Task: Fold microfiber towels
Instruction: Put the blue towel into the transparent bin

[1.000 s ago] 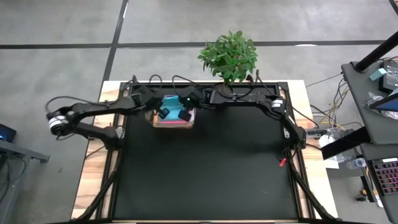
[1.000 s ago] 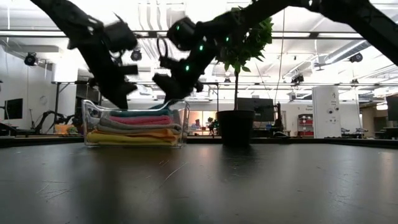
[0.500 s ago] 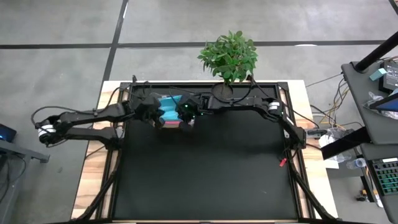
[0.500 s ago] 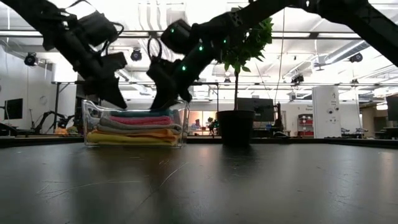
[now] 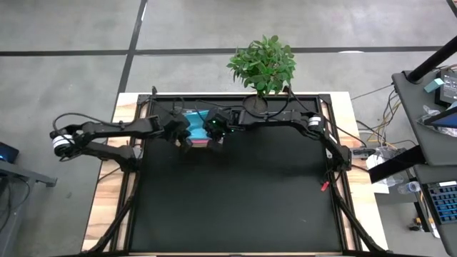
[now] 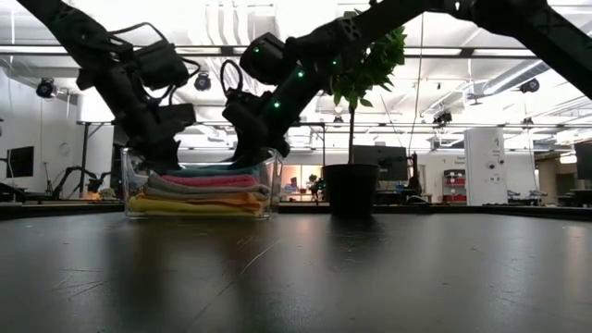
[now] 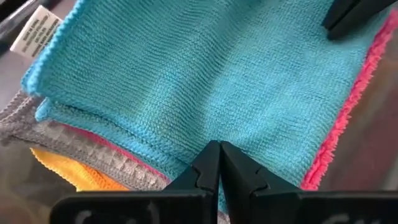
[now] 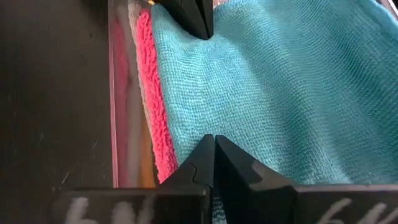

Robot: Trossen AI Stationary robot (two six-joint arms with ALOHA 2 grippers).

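Observation:
A stack of folded microfiber towels [image 6: 199,190] lies in a clear plastic box [image 6: 270,190] at the table's far edge. The teal towel [image 7: 205,74] is on top, with pink [image 7: 339,134], grey [image 7: 59,134], orange [image 7: 78,177] and yellow [image 6: 185,207] beneath. My left gripper [image 7: 219,146] is shut, slanting down over the teal towel's left part. My right gripper [image 8: 212,138] is shut, slanting down over its right part. In the low view both sets of fingertips [image 6: 159,153] reach the box's rim. My left gripper's shut fingertips [image 7: 211,158] slant down onto the teal towel's top face near its edge [image 7: 186,140]; whether they touch it, I cannot tell. My right gripper's shut fingertips [image 8: 205,152] slant down at the teal towel's top face [image 8: 249,124] beside the pink edge; whether they touch, I cannot tell.
A potted plant [image 5: 263,63] stands on the table top just inside the table's far edge, right of the box; its pot [image 6: 351,190] shows in the low view. The black table top [image 5: 235,193] stretches toward the near edge. A white tag [image 7: 36,28] sticks out from the teal towel.
Both grippers have come down toward the box and tipped more steeply, their tips now at the rim over the teal towel. Both stayed shut. The towels have not moved.

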